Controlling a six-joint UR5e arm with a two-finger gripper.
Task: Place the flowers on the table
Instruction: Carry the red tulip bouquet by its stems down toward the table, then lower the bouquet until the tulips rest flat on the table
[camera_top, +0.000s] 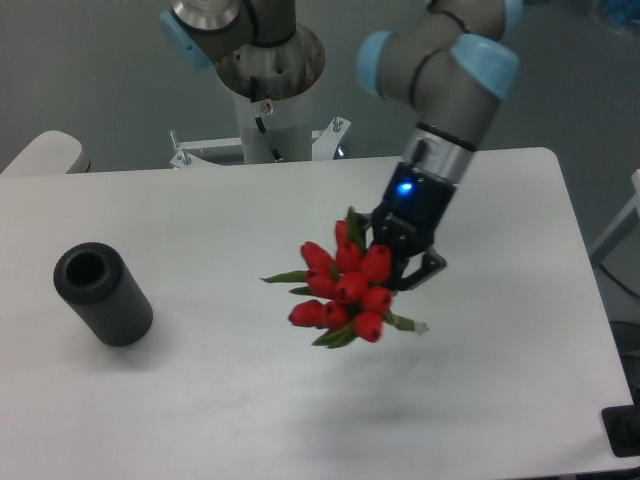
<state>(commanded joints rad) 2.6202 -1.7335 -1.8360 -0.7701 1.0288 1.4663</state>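
The flowers (342, 288), a bunch of red tulip buds with green leaves, hang in the air over the middle of the white table (220, 230), buds pointing toward the camera. My gripper (400, 268) is shut on the stems just behind the buds, which hide most of the stems and the fingertips. A faint shadow lies on the table below and in front of the bouquet.
A dark grey hollow cylinder (103, 294) stands upright at the left of the table. The robot base column (268, 95) stands behind the far edge. The table's right edge and front right corner are near a black object (625, 432).
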